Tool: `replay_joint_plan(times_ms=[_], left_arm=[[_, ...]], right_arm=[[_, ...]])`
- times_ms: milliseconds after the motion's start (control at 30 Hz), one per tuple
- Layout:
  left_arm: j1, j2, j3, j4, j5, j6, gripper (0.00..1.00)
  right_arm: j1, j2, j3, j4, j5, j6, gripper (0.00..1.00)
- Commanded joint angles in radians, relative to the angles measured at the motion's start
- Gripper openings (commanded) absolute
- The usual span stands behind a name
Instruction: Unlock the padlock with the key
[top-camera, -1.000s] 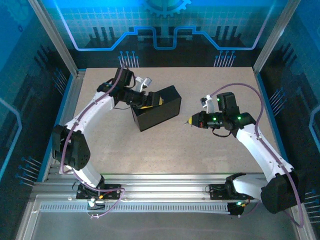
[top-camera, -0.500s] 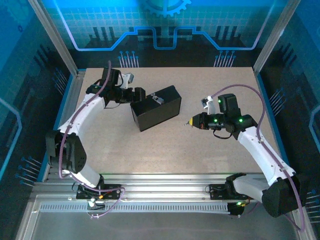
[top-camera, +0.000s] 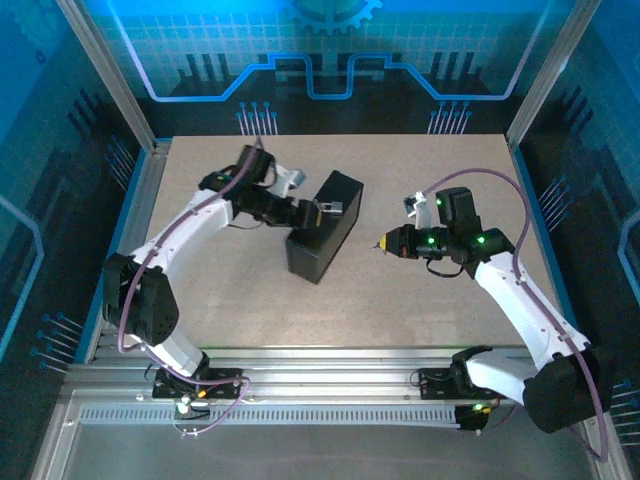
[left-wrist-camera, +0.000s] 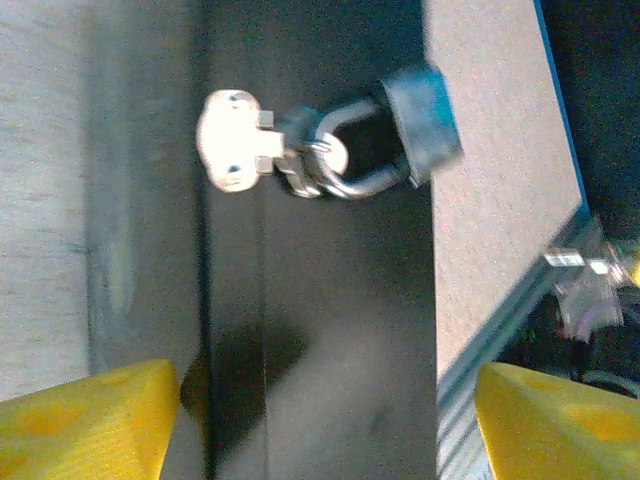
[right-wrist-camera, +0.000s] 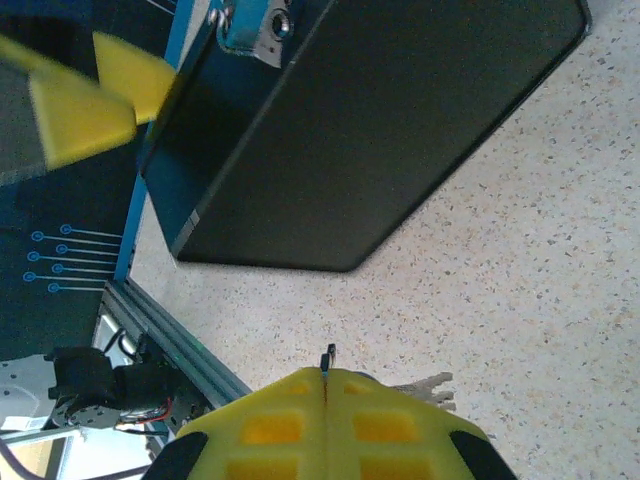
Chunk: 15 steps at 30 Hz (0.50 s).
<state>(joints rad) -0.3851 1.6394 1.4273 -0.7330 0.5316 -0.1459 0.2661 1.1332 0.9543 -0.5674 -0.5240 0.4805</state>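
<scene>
The tiny silver padlock (left-wrist-camera: 420, 125) hangs by its shackle from a white hasp (left-wrist-camera: 235, 140) on the dark box (left-wrist-camera: 330, 330). From above, the padlock (top-camera: 333, 208) sits on the box (top-camera: 322, 235) near its middle. My left gripper (top-camera: 308, 213) is open; its yellow fingers (left-wrist-camera: 90, 420) stand either side of the box, below the padlock. My right gripper (top-camera: 383, 243) hovers to the right of the box, shut on the key (right-wrist-camera: 430, 385), whose silver teeth stick out beside the pads. The right wrist view has the box (right-wrist-camera: 370, 130) ahead, with the padlock (right-wrist-camera: 262, 25) at its top left corner.
The speckled table (top-camera: 420, 160) has free room right of and in front of the box. A metal rail (top-camera: 150, 200) runs along its left edge. Blue enclosure walls (top-camera: 320, 70) stand behind and at the sides.
The box has turned so that its long side now runs nearly front to back. My left gripper drew back to the left, then returned over the box. The right arm barely moved.
</scene>
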Motion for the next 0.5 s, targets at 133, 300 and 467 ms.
replay_joint_plan(times_ms=[133, 300, 467], left_arm=[[-0.094, 0.058, 0.105, -0.034, -0.154, 0.061, 0.78], [-0.097, 0.119, 0.226, -0.035, -0.263, 0.098, 0.78], [-0.159, 0.146, 0.299, -0.001, -0.291, 0.135, 0.78]], right_arm=[[-0.051, 0.025, 0.051, -0.025, -0.019, -0.043, 0.00], [-0.097, 0.031, 0.058, -0.034, -0.049, -0.053, 0.00], [-0.127, 0.038, 0.065, -0.038, -0.062, -0.066, 0.00]])
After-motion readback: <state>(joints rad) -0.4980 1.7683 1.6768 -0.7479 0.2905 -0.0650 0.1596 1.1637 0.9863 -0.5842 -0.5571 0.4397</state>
